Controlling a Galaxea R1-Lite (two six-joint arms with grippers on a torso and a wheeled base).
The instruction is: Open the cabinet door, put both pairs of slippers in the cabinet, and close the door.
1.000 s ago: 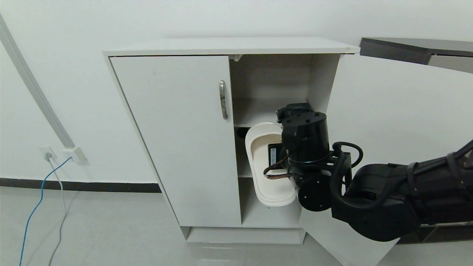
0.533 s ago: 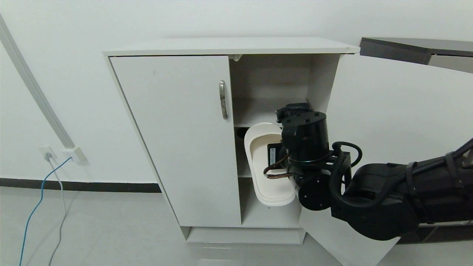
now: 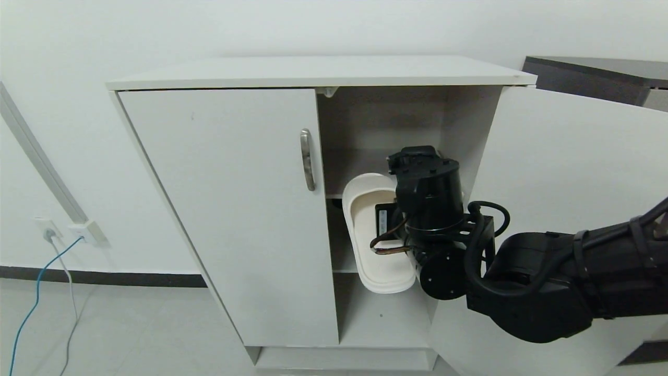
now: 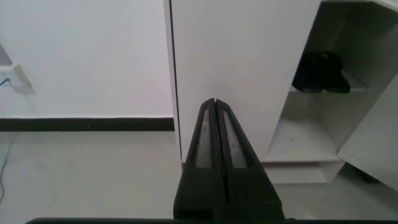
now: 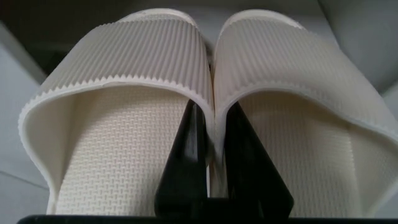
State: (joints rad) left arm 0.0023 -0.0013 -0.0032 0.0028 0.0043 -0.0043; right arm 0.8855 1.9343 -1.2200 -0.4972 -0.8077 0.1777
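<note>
A pair of white ribbed slippers hangs toes-up in the cabinet's open right half, level with the middle shelf. My right gripper is shut on them. In the right wrist view its black fingers pinch the two inner strap edges of the white slippers together. The white cabinet has its left door closed and its right door swung wide. My left gripper is shut and holds nothing, low before the closed door. Black slippers lie on a cabinet shelf.
A metal handle sits on the closed left door. A dark piece of furniture stands behind the open door. On the left wall are a socket, a blue cable and a slanted grey conduit. The floor on the left is bare tile.
The whole head view has shifted and the cabinet looks nearer, so the camera moved. The white slippers stay in my right gripper at the opening, still at the same height.
</note>
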